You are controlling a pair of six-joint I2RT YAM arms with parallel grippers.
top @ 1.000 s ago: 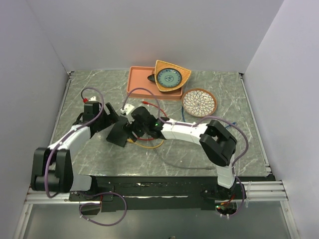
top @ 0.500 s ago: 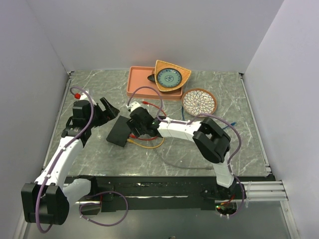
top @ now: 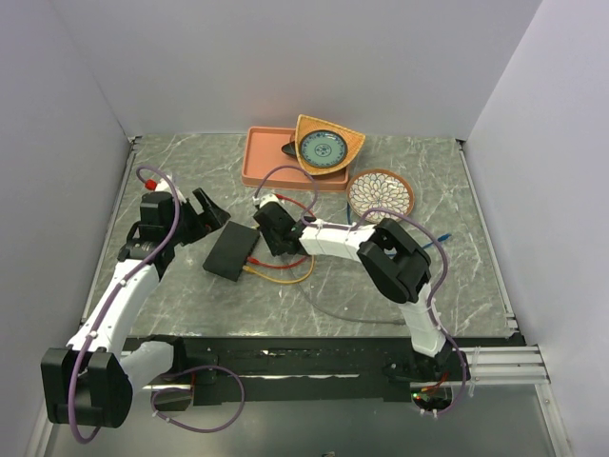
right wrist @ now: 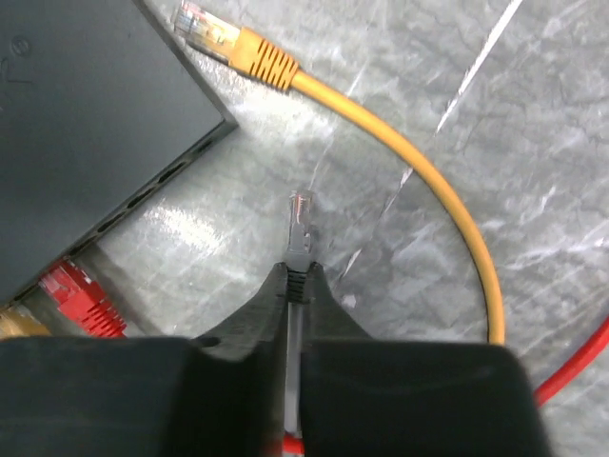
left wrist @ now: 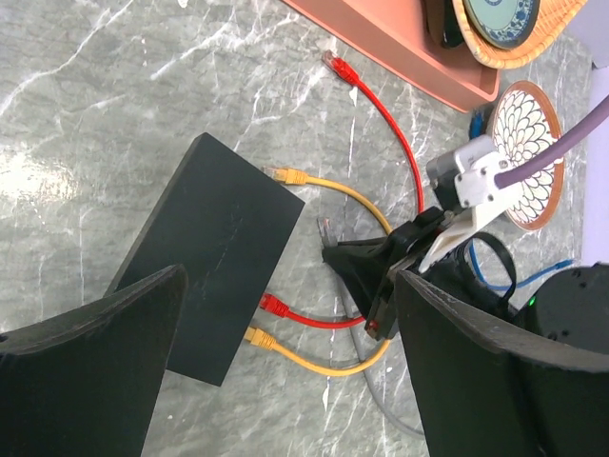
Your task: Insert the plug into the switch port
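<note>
The switch (top: 231, 251) is a flat black box lying at centre-left on the marble table; its port row (right wrist: 143, 195) faces the right arm. A red plug (left wrist: 274, 305) and a yellow plug (left wrist: 255, 335) sit in its ports. My right gripper (right wrist: 299, 276) is shut on a grey plug (right wrist: 301, 224), whose clear tip points past the switch's corner, a short way off the ports. A loose yellow plug (right wrist: 224, 40) lies by that corner. My left gripper (top: 205, 214) hovers open, left of and above the switch (left wrist: 214, 257), holding nothing.
A salmon tray (top: 262, 157) at the back holds a wicker basket (top: 354, 143) with a blue dish. A patterned plate (top: 381, 195) lies right of it. Red (left wrist: 390, 133), yellow (left wrist: 352, 362), grey and blue (left wrist: 495, 262) cables trail across the table around the right arm.
My right gripper has closed on the grey plug after moving down and to the right. My left arm rose a second ago and has held still since.
</note>
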